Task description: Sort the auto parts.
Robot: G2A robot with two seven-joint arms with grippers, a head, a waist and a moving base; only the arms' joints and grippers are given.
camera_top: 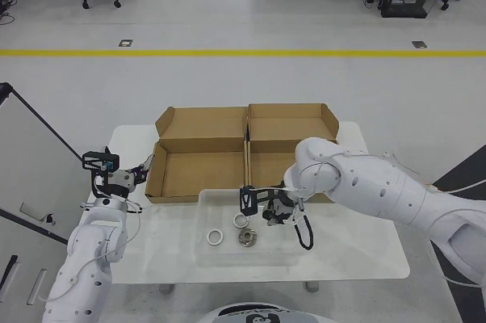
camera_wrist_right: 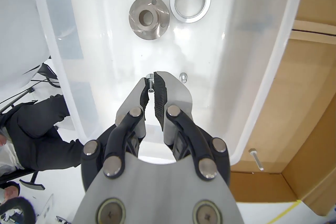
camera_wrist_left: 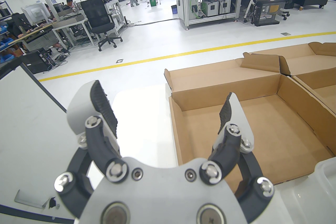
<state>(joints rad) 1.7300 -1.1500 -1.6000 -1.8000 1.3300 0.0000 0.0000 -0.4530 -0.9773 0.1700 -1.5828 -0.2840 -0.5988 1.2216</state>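
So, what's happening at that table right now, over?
Right pincer shut on a small screw in the clear tub. Left pincer open, beside the cardboard box. Nothing blocking.

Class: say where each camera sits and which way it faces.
Top view: above the arms, looking down at the table; both arms show.
Left wrist view: on that wrist, facing across a cardboard box; open jaws show.
Right wrist view: on that wrist, looking down into the bin; jaws grip a bolt.
Top and right share the ring.
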